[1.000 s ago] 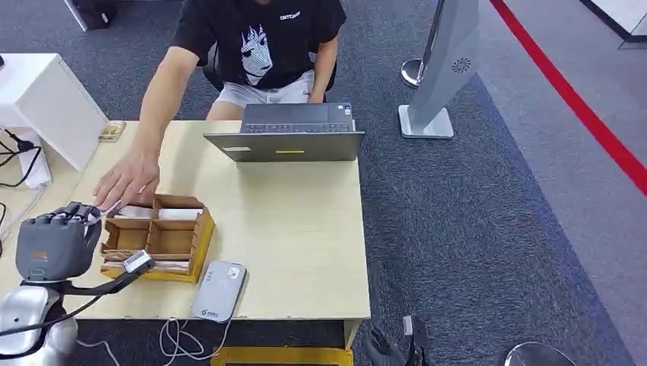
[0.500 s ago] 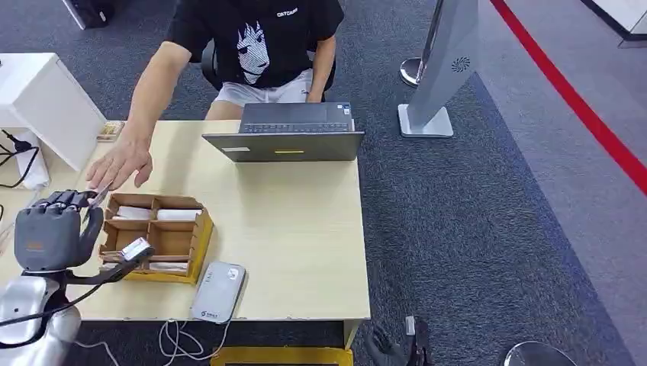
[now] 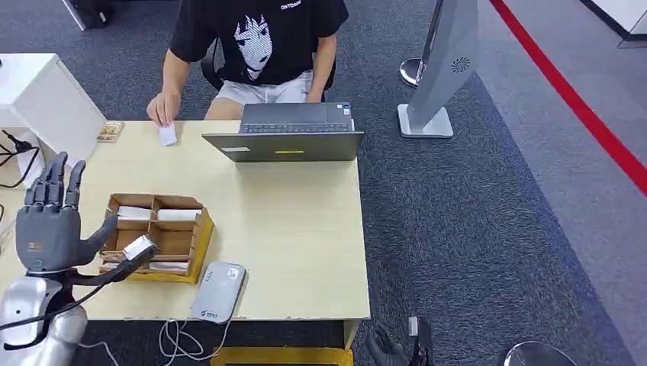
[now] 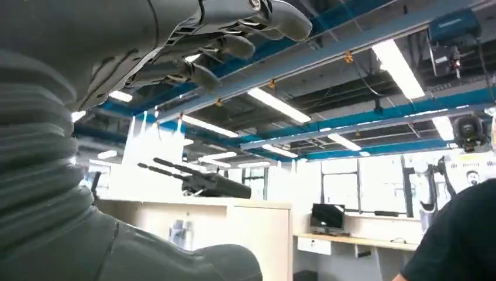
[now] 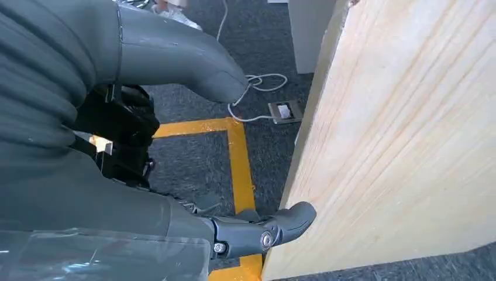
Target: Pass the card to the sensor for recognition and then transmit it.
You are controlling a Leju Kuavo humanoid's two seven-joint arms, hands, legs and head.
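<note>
Step in hand, as judged: hand-over done, the transmit part of the task at its end. The card (image 3: 168, 135) is seen at upper left of the head view, on the table (image 3: 290, 229) under the person's hand (image 3: 162, 110), just left of the laptop (image 3: 286, 133).

Left robot hand (image 3: 49, 221), lower left of frame: fingers spread wide and raised, nothing held. Right robot hand (image 5: 175, 117): seen in its wrist view beside the table edge, low over the floor, thumb and a finger apart, nothing held.

Next move, as judged: a fresh card must be picked from the box (image 3: 156, 236) and brought over the sensor (image 3: 217, 291), just beside the box.

Against the earlier frames: the left robot hand, then curled, has been opened; the person's hand has been drawn back from near the box to the far table edge.
</note>
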